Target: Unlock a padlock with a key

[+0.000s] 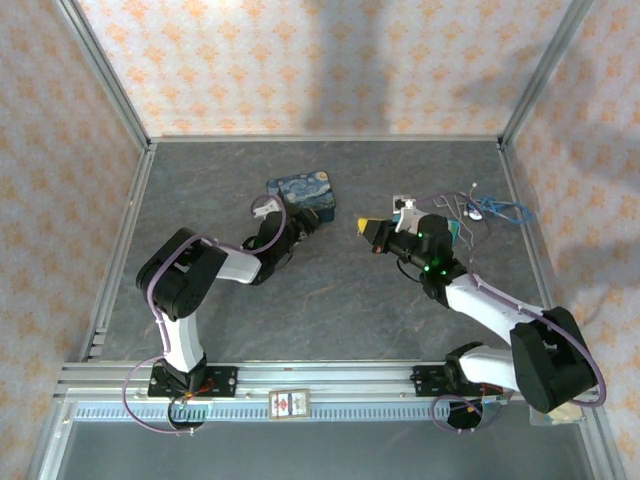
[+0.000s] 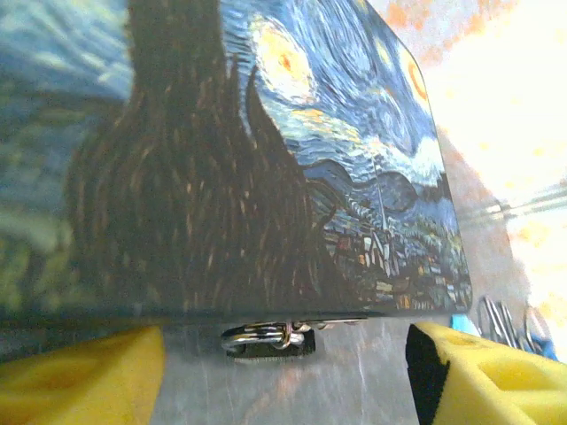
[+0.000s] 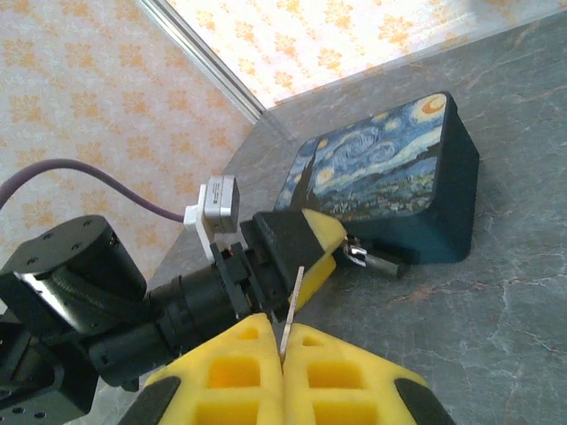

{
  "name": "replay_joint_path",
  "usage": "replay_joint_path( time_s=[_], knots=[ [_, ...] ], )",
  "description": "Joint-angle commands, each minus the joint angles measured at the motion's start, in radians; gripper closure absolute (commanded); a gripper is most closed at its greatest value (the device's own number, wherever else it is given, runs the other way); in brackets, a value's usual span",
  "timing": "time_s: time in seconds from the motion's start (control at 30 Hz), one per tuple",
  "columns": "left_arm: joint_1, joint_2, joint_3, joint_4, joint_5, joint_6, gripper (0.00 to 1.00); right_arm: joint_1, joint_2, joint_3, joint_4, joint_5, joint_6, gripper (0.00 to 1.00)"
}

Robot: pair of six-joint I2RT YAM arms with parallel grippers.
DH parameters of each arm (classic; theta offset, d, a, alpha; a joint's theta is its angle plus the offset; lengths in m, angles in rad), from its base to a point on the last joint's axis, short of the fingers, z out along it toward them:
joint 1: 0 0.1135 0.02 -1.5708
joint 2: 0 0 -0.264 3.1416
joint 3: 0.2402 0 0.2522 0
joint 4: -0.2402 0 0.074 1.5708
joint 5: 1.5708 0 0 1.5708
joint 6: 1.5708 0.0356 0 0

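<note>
The padlock (image 2: pixel 266 339), small and dark with a silvery shackle, hangs from the front of the blue painted tin (image 2: pixel 266 150). My left gripper (image 2: pixel 275 376) is open, its yellow fingers (image 2: pixel 75 381) standing either side of the padlock without touching it. From the right wrist, the padlock (image 3: pixel 374 260) hangs just past the left gripper's yellow fingertip (image 3: pixel 312 252), on the tin (image 3: pixel 381 177). My right gripper (image 3: pixel 282 335) is shut on the key (image 3: pixel 291 301), whose thin pale blade sticks up from between the pads. From above, the left gripper (image 1: pixel 305 225) is at the tin (image 1: pixel 300 193) and the right gripper (image 1: pixel 372 231) is a short way to its right.
A thin white cable and a blue cord (image 1: pixel 490 210) lie at the back right, behind the right arm, next to a small white object (image 1: pixel 402 205). Patterned walls and metal posts enclose the table. An aluminium rail (image 1: pixel 330 385) runs along the near edge.
</note>
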State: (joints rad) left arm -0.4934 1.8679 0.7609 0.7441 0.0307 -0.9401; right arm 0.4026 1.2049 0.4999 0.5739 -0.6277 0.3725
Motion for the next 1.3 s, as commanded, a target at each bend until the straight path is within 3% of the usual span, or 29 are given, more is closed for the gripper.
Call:
replay_joint_path(
  time_s=[0.0,0.17,0.27,0.57,0.9,1.27],
  knots=[
    [0.023,0.034,0.065,-0.019,-0.084,0.037,0.26,-0.004,-0.019,-0.017,0.009,0.027,-0.025,1.0],
    [0.031,0.113,0.137,0.053,-0.092,0.133,0.26,-0.005,-0.017,-0.015,0.021,0.022,-0.028,1.0],
    [0.039,0.132,0.187,0.013,-0.075,0.136,0.26,-0.004,-0.005,-0.011,0.018,0.016,-0.028,1.0],
    [0.045,0.077,0.091,-0.053,-0.074,0.179,0.2,-0.004,-0.012,-0.028,0.027,0.027,-0.035,1.0],
    [0.082,0.187,0.215,-0.096,0.073,0.255,0.41,-0.005,-0.015,-0.027,0.029,0.027,-0.032,1.0],
    [0.083,0.273,0.287,-0.149,0.176,0.28,0.56,-0.004,-0.018,-0.029,0.022,0.041,-0.038,1.0]
  ],
)
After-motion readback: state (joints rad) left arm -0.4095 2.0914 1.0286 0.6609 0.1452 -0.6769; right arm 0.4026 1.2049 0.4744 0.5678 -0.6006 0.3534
